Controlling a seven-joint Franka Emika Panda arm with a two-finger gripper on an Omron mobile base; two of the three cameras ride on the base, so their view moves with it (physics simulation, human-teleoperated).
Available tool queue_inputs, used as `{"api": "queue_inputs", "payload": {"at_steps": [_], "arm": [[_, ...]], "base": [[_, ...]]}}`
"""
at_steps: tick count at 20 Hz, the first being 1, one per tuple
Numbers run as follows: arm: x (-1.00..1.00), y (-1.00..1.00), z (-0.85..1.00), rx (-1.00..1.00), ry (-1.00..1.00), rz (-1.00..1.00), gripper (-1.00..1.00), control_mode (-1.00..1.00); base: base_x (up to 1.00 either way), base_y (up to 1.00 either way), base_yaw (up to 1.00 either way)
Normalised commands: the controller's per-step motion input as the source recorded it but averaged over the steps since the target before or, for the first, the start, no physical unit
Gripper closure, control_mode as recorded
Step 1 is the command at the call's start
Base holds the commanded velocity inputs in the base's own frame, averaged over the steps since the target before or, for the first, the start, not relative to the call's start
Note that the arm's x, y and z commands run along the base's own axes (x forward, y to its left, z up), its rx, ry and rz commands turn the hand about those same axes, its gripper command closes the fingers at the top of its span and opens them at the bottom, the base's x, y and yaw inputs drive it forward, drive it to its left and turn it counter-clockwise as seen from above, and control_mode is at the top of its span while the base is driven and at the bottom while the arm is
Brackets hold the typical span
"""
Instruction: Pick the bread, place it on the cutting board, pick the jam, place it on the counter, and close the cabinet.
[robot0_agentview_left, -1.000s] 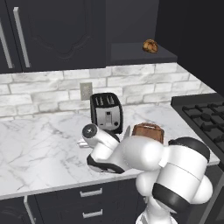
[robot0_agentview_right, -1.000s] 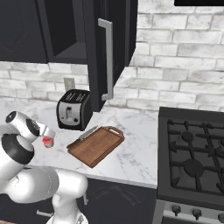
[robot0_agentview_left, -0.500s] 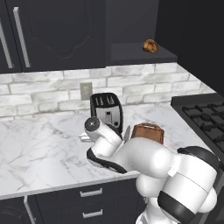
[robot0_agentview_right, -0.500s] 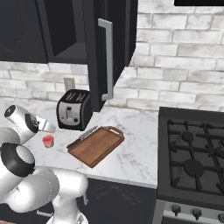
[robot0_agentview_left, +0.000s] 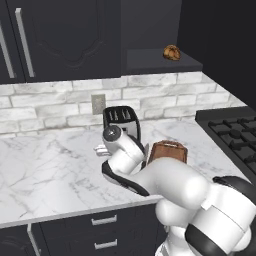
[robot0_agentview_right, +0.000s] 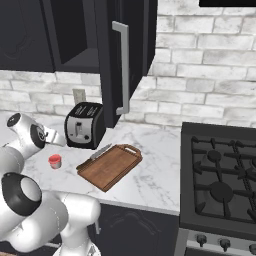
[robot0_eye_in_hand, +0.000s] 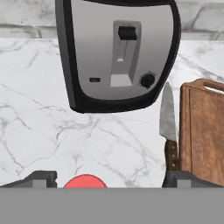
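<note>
Jam (robot0_agentview_right: 55, 161): short red cylinder with a paler top, standing on the counter left of the toaster, free of any grip.
Gripper (robot0_eye_in_hand: 111, 178): dark fingertips spread wide, the jar's red top between them, nothing pinched.
Counter (robot0_agentview_right: 150, 145): smooth white marble, grey veins.
Toaster (robot0_agentview_right: 85, 125): boxy, rounded corners, black shell with silver face.
Knife (robot0_eye_in_hand: 168, 127): pointed grey blade, brown handle, along the board's edge.
Cutting board (robot0_agentview_right: 110, 166): flat reddish-brown wooden rectangle with handle cut-out.
Bread (robot0_agentview_left: 171, 52): rounded golden-brown roll on the open cabinet (robot0_agentview_right: 107, 60) shelf.

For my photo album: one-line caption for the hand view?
Open gripper above the jam, facing toaster, knife and cutting board.
</note>
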Motion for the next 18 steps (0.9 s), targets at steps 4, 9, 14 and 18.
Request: {"api": "queue_inputs", "payload": {"at_steps": [4, 9, 14, 18], "arm": [[0.00, -0.14, 0.27, 0.00, 0.00, 0.02, -1.00, -1.00], [0.00, -0.10, 0.25, 0.00, 0.00, 0.01, -1.00, -1.00], [0.00, -0.07, 0.25, 0.00, 0.00, 0.01, -1.00, -1.00], [0.00, -0.08, 0.26, 0.00, 0.00, 0.00, -1.00, -1.00]], "base": [[0.00, 0.00, 0.00], [0.00, 0.00, 0.00], [0.00, 0.00, 0.00], [0.00, 0.00, 0.00]]}}
